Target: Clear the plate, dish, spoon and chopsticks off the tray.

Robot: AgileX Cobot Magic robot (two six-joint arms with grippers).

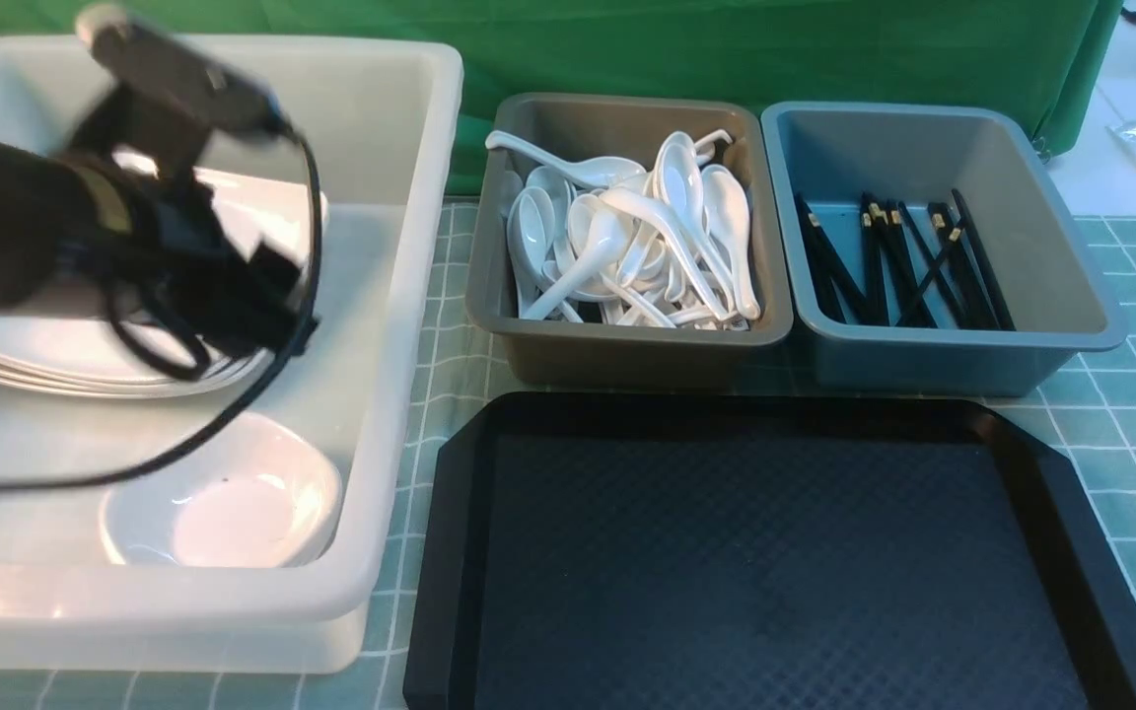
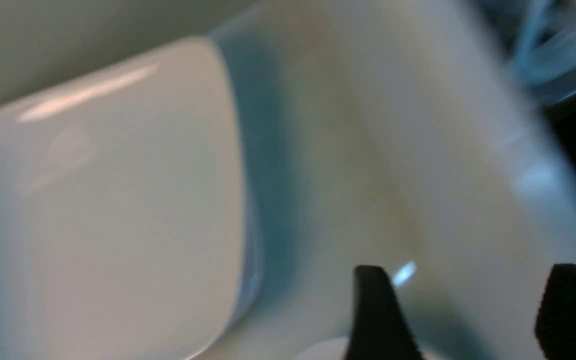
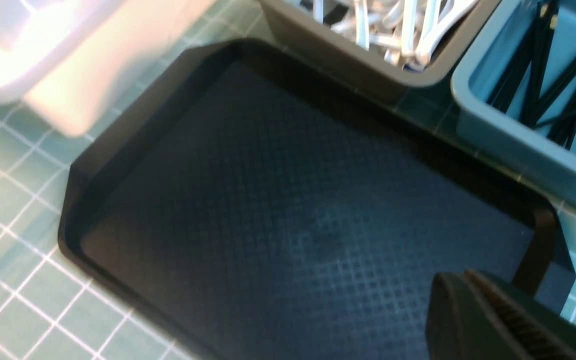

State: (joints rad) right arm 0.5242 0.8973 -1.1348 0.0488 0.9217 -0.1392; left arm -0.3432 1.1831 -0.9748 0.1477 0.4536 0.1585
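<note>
Front view: the black tray [image 1: 775, 562] lay bare, its diamond-textured floor showing. One white dish [image 1: 233, 498] sat in the white tub [image 1: 410, 296] beside a stack of plates [image 1: 65, 355]. Two smaller tubs stood behind: the grey tub [image 1: 627, 345] of spoons [image 1: 637, 237] and the blue-grey tub [image 1: 1071, 296] of chopsticks [image 1: 898, 261].

Left wrist view: the left gripper [image 2: 460, 315] had its fingers apart, empty, over the tub.

Right wrist view: both fingers of the right gripper [image 3: 498, 320] showed, closed together.

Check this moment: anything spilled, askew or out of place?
Nothing stands out. The tray is bare, plates and a dish sit in the white tub, spoons and chopsticks in their own tubs.
</note>
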